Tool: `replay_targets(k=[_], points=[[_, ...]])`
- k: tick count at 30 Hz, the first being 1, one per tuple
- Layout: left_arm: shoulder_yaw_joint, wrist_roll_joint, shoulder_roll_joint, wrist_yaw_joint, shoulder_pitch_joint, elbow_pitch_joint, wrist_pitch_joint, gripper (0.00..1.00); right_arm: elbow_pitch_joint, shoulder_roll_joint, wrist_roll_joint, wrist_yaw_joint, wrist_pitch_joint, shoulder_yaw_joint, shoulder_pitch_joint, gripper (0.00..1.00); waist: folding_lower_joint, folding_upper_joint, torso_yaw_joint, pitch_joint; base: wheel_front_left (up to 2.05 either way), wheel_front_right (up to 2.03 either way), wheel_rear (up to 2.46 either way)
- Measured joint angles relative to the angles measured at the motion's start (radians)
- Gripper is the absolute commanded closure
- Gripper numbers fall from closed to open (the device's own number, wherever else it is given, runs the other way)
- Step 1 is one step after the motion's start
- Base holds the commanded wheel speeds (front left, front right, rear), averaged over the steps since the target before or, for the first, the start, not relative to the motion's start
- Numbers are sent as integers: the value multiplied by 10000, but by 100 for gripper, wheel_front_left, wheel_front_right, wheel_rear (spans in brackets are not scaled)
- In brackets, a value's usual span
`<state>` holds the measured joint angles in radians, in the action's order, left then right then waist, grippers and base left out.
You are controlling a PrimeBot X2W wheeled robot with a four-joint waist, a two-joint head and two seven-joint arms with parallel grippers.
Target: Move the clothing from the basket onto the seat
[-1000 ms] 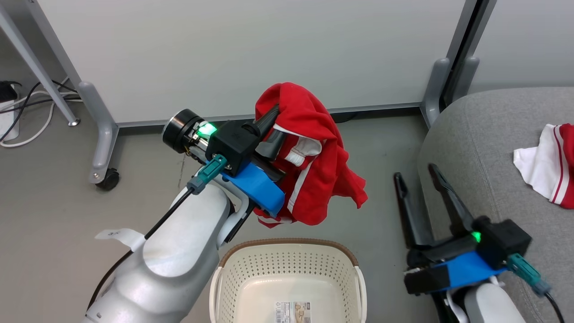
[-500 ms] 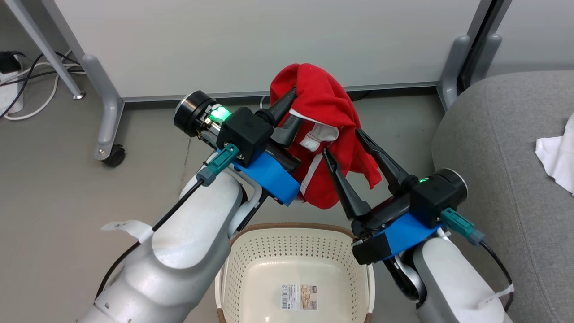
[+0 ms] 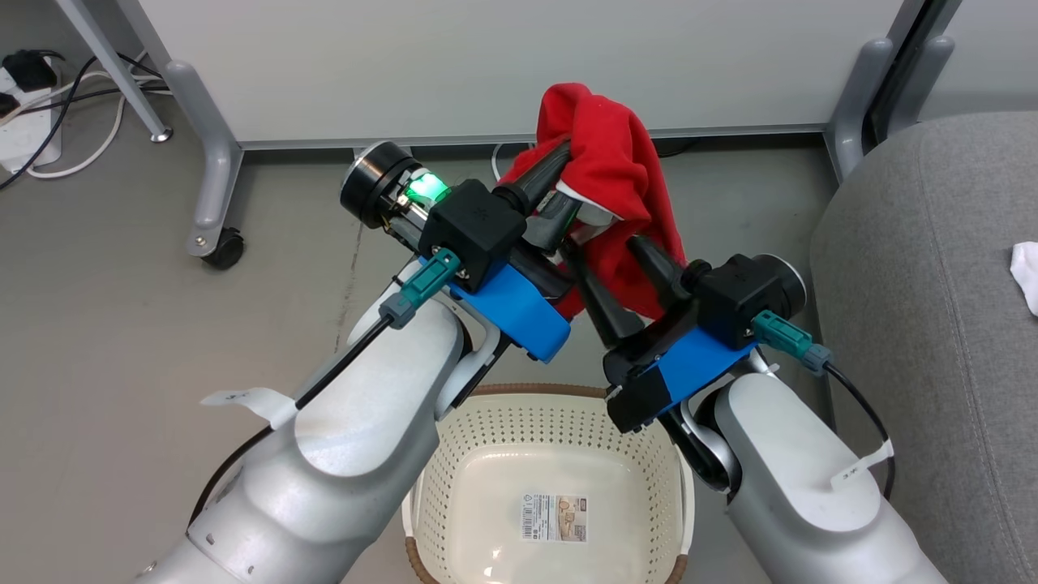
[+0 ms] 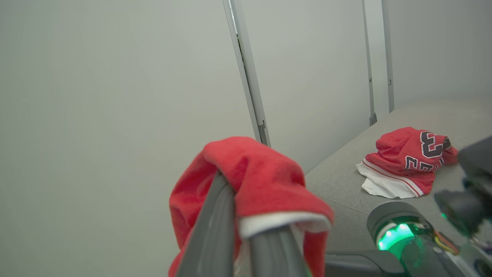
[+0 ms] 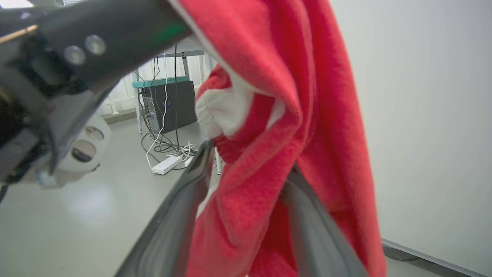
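- The clothing was in two places. The red piece (image 3: 616, 154) with a white band hung in the air beyond the far rim of the basket (image 3: 478, 454), and the jersey (image 4: 407, 161) with dark numerals lay crumpled on the seat (image 3: 916, 243).
- The left tool (image 3: 559, 182) was clenched on the red piece near its top fold, so the cloth draped over the fingers and fell from them. Held this high, the loose end hung clear of the basket rim.
- The right tool (image 3: 604, 247) stood released, its two fingers spread to either side of the hanging cloth lower down. Fabric lay between them, but the right wrist view showed no pinch on it.
- This looked like preparation for a second hold or a hand-over. The seat lay on the robot's right, so the right arm was the better placed to carry the piece across.
- The basket sat on the floor (image 3: 122, 284) just in front of the robot. The part of its inside in view held only the label sticker (image 3: 555, 519), which suggested this was the last garment to move.
- The cloth was limp, so it would likely slip or trail if the left tool let go before the right tool had closed firmly on it.
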<state>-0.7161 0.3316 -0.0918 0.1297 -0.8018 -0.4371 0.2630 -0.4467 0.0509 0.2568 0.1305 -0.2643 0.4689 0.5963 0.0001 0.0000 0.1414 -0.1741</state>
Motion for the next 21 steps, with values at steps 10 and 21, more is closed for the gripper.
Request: replay_targets(k=[10,21], points=[[23,4,2,0,1,-12,0,100,-117,0,188,0,0,40,72,100,0,0,-27,7,0,0,0],[50,15,-4,0,3,-8,0,100,-138,0,205,0,0,61,72,100,0,0,-64,27,0,0,0]])
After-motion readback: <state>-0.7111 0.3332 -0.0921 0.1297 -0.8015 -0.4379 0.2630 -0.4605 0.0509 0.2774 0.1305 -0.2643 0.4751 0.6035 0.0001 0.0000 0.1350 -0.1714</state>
